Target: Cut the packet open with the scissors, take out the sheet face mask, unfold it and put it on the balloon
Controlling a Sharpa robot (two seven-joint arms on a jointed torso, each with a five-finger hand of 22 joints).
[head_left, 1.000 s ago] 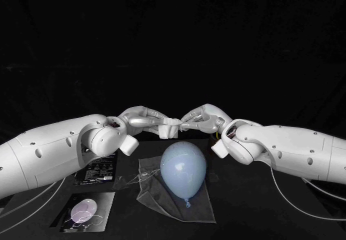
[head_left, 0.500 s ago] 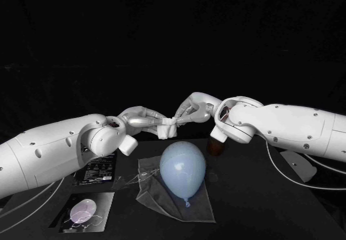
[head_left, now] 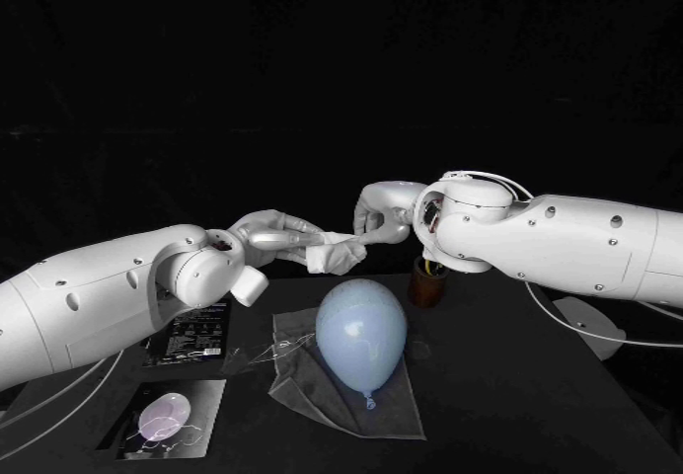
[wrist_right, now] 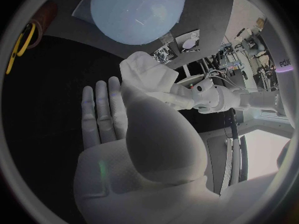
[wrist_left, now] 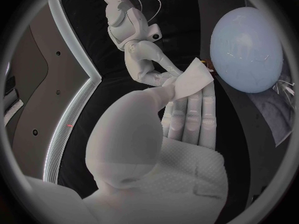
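At the centre of the head view, just above the balloon (head_left: 361,331), the folded sheet face mask (head_left: 336,257) hangs between both hands. The left hand (head_left: 279,237) pinches it between thumb and straightened fingers, and the right hand (head_left: 382,219) nips its upper corner. The balloon lies on a grey cloth, lower centre.

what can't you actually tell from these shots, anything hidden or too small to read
Sheet mask: head view, the left hand and right hand both pinch it, and their fingers cover its folds, so how far it is unfolded is unclear.
Brown container: head view, the right arm hides its top.
Black packet: head view, print too small to read.
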